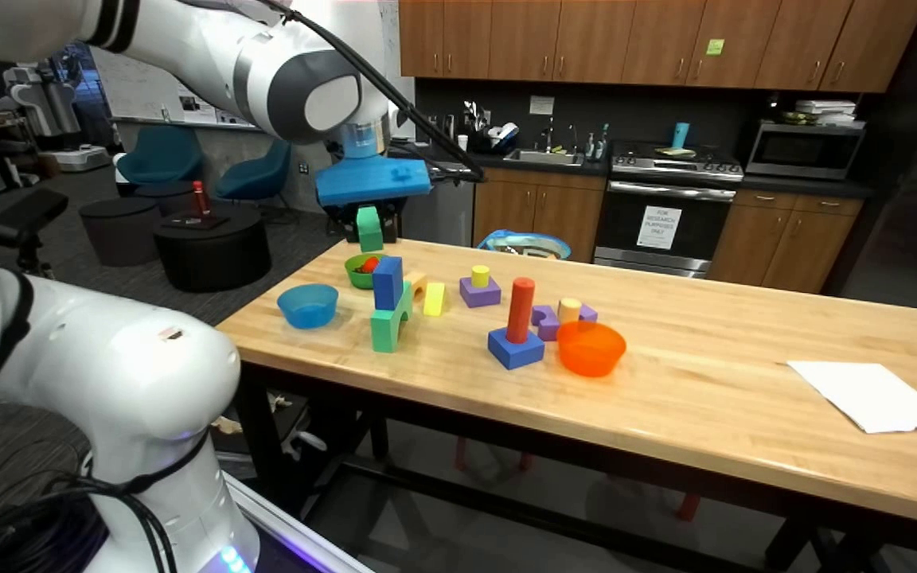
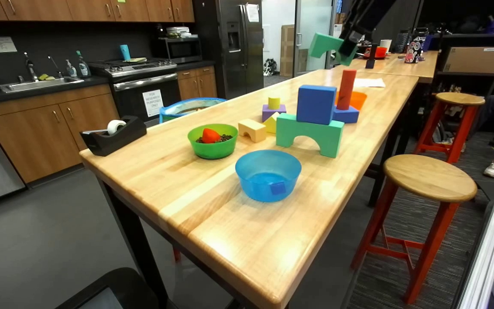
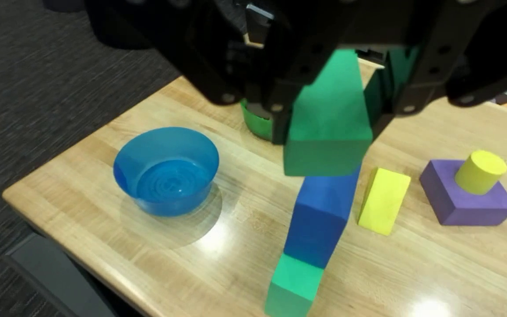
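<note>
My gripper [image 3: 329, 116] is shut on a green arch block [image 2: 323, 44], holding it in the air, tilted in an exterior view. One end of this block fills the space between the fingers in the wrist view. Below it on the table stands a lighter green arch [image 2: 287, 128] with a blue block [image 2: 315, 104] on top. The held block partly covers that blue block [image 3: 317, 220] in the wrist view, where the lower arch [image 3: 295, 281] shows only one end. From the wrist camera, a gap separating held block and stack cannot be judged.
A blue bowl [image 2: 268, 176] and a green bowl [image 2: 212, 148] with a red item stand near the stack. Yellow [image 1: 434, 299] and purple [image 1: 480, 294] blocks lie close by. Farther along are a red cylinder [image 1: 520, 310] on a blue base, an orange bowl [image 1: 591, 350] and paper [image 1: 872, 394].
</note>
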